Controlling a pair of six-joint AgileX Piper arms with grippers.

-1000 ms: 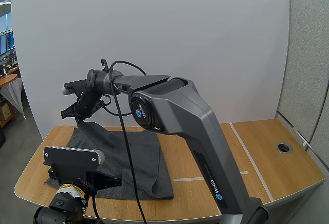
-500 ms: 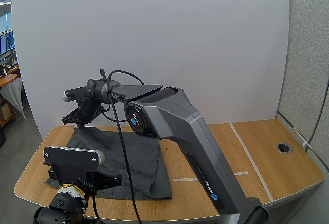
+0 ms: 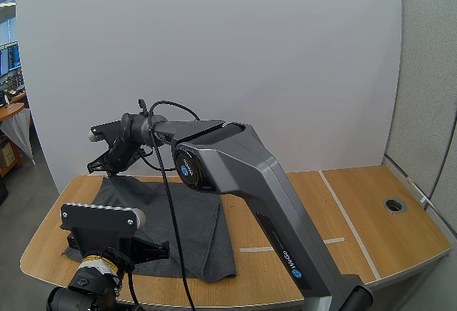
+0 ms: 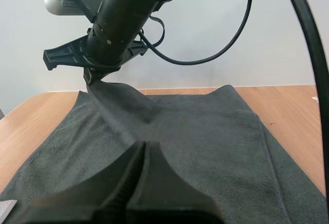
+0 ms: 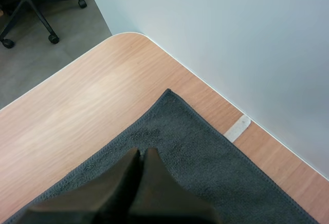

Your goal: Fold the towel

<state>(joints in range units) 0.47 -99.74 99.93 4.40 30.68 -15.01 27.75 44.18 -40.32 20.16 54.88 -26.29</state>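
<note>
Right end effector (image 4: 91, 78) pinches the towel (image 4: 205, 136) by one corner.

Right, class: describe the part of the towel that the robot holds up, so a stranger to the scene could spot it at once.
Start at the wooden table; a dark grey towel covers its left part. Follow the towel to its far left edge, where the right gripper pinches it. That spot rises in a peak, while the rest lies on the table.

One dark grey towel (image 3: 196, 229). One wooden tabletop (image 3: 371, 215). Two robot arms: left arm (image 3: 87, 282), right arm (image 3: 271, 182). Two end effectors: left end effector (image 4: 144, 146), right end effector (image 5: 140, 152).
</note>
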